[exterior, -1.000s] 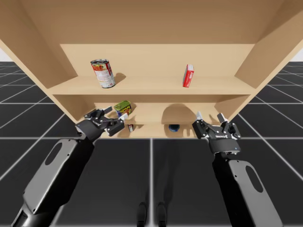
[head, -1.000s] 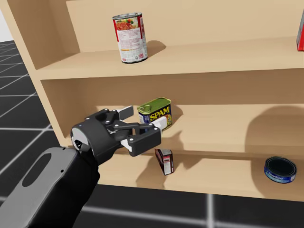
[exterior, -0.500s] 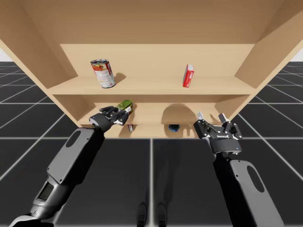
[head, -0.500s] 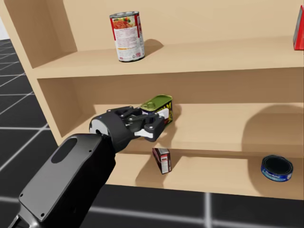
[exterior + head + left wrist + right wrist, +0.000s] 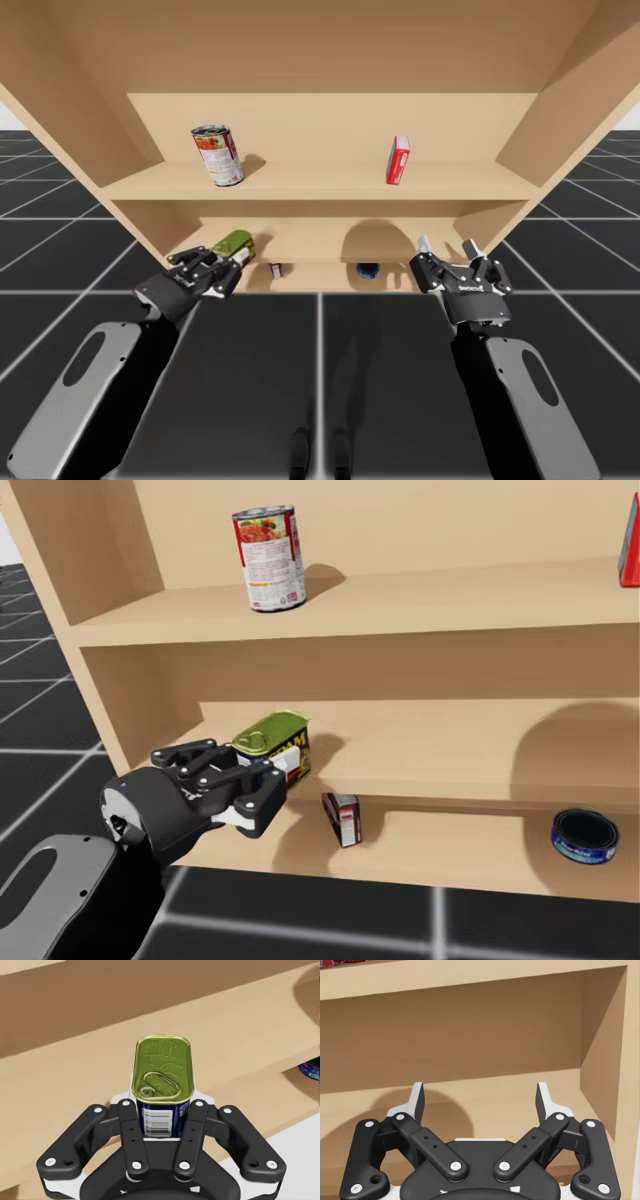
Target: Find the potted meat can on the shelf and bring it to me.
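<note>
Our high view looks down at a slant from far back at the whole shelf; our arms enter at 7 and 5 o'clock. Our head view faces the same shelf's left half from much nearer; both share the tall can at 11 o'clock. Our left wrist view looks along the left tool close onto the potted meat can; our right wrist view, along the right tool, faces the shelf's right corner.

I get bright, even light on the shelf. The tall red can throws a soft shadow to its right, so the light seems to come from the left. The high view splays the shelf outward at its edges.
</note>
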### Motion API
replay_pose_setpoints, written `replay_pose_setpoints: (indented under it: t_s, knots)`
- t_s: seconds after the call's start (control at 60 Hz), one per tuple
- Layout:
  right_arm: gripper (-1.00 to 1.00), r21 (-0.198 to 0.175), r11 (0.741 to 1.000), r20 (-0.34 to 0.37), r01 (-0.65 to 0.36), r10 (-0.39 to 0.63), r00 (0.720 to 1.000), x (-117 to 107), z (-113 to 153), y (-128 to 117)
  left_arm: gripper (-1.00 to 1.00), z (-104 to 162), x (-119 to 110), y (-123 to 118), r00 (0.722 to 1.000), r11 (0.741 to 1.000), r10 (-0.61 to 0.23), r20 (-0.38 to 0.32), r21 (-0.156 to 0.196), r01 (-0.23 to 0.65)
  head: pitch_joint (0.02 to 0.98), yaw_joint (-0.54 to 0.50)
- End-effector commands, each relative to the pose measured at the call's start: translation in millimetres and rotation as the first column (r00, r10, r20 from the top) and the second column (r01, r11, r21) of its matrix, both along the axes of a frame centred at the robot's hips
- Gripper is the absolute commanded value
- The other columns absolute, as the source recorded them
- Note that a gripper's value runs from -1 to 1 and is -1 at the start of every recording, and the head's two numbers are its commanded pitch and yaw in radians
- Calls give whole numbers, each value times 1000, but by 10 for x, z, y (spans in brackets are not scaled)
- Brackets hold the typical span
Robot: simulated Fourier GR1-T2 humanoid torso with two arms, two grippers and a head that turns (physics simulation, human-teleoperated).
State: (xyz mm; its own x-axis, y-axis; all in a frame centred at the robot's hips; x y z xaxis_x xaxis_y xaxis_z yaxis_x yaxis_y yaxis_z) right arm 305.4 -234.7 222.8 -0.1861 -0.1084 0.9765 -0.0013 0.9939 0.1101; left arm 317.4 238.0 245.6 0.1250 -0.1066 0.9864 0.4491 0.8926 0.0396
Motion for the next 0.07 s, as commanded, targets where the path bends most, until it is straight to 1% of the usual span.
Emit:
replay_pose_setpoints:
  t_s: [0.017, 0.067]
  knots:
    - [-1000, -1, 1000, -2, 2, -2, 1000, 5, -3, 4, 1000, 186, -331, 88, 994, 995, -91, 62, 44, 88, 553, 242]
    - [-1000, -1, 1000, -2, 2, -2, 1000, 6, -2, 4, 1000, 181, -423, 132, 994, 995, -94, 61, 50, 91, 553, 240]
